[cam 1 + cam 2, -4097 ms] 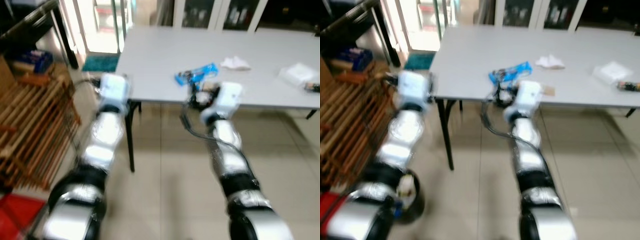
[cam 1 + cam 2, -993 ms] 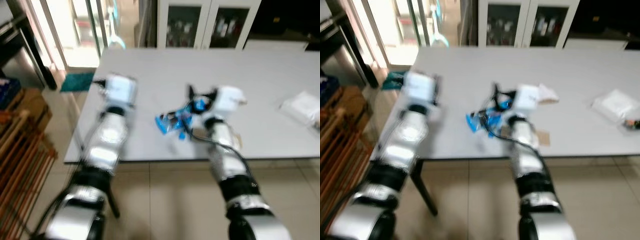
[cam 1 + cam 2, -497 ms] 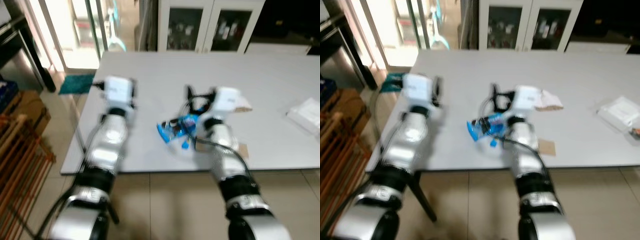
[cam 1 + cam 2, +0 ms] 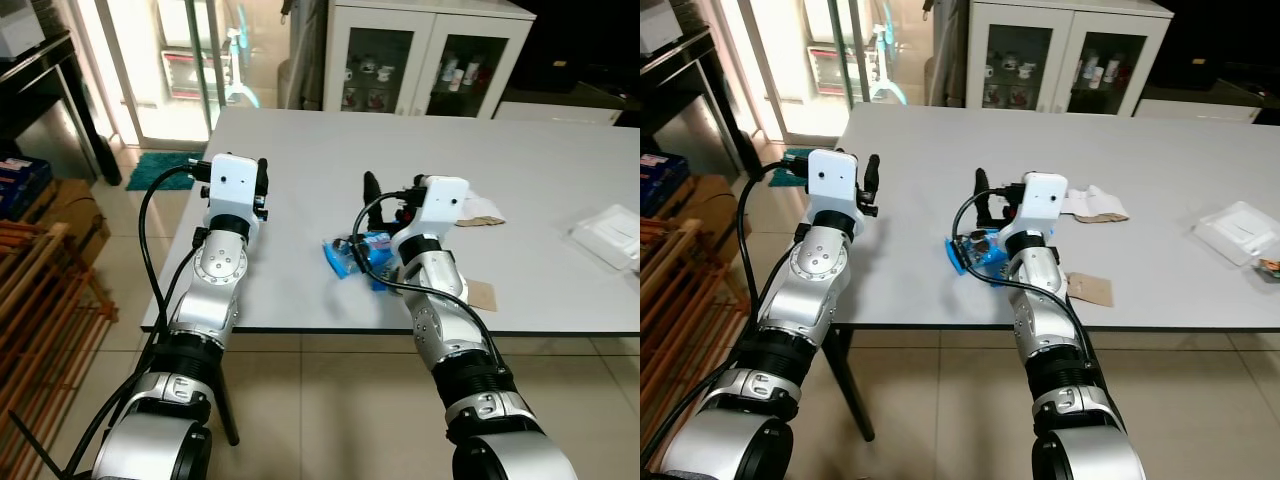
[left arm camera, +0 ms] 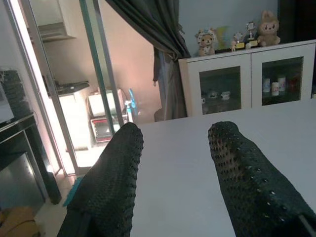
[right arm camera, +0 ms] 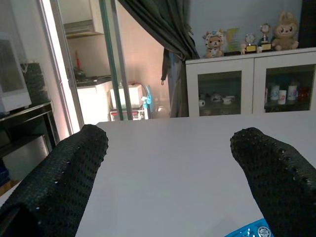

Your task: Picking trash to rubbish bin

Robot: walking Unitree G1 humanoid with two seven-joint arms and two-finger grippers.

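Head cam, left eye: I've got both arms up over the long grey table (image 4: pixel 300 150). Right gripper (image 4: pixel 385 192) hangs over the tabletop w/ fingers spread, nothing between them; the crinkled blue plastic wrapper (image 4: pixel 357 254) lies flat on the table just below and beside that forearm, near the front edge. Left gripper (image 4: pixel 262 185) sits above the table's left part, well apart from the wrapper. A small brown cardboard scrap (image 4: pixel 481 295) lies near the front edge by my right arm, a crumpled white-and-tan paper piece (image 4: pixel 480 208) just beyond the right wrist, a clear plastic packet (image 4: pixel 610 230) far to the right. White glass-door cabinet (image 4: pixel 420 60) stands behind the table; wooden slatted rack (image 4: pixel 45 300) on the floor at left. Right eye: same layout, wrapper partly hidden by the right arm. Left wrist cam: two black textured fingers (image 5: pixel 108 182) held apart, empty, bare tabletop between. Right wrist cam: fingers (image 6: pixel 64 173) wide apart, empty; a blue corner of the wrapper (image 6: pixel 249 231) peeks in by one finger, not touching that I can tell.
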